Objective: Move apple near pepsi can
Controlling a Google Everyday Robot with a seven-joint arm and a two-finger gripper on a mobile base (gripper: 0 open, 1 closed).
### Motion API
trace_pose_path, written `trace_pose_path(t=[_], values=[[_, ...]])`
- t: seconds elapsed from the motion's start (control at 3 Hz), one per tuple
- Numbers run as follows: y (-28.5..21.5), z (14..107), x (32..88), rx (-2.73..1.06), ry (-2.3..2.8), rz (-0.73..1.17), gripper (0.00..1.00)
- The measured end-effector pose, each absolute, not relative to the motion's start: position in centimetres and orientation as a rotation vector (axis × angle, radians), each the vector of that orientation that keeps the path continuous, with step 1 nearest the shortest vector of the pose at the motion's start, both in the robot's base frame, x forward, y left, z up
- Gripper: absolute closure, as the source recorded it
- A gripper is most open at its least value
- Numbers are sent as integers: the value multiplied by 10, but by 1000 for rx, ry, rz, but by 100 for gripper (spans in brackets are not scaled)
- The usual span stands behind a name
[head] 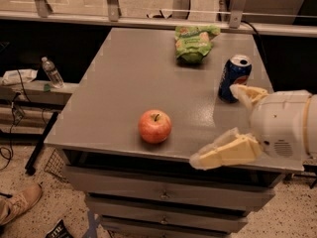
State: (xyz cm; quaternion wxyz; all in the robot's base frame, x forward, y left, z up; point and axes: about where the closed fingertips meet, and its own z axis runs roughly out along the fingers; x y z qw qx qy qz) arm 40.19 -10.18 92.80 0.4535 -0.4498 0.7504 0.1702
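The grey bench (124, 73) carries three things. The apple (155, 126) stands close to the near edge, a little left of the middle. The pepsi can (235, 78) stands upright at the right side, well apart from the apple. A green snack bag (194, 43) lies at the far side. The end effector (213, 126) is over the near right corner, with its fingers spread apart.

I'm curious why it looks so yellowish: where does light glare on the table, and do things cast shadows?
Camera view: warm, dim light; a dull sheen lies on the table between the apple and the pepsi can; the apple casts only a small soft shadow at its base; the open gripper, at the front right edge, looks palest.
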Motion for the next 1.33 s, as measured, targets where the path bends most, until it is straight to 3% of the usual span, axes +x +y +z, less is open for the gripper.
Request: trace_pose_path(t=[0.67,1.33], values=[[-43,899,414,-941,1840,492,0],[-21,858,443,-842,1868,512,0]])
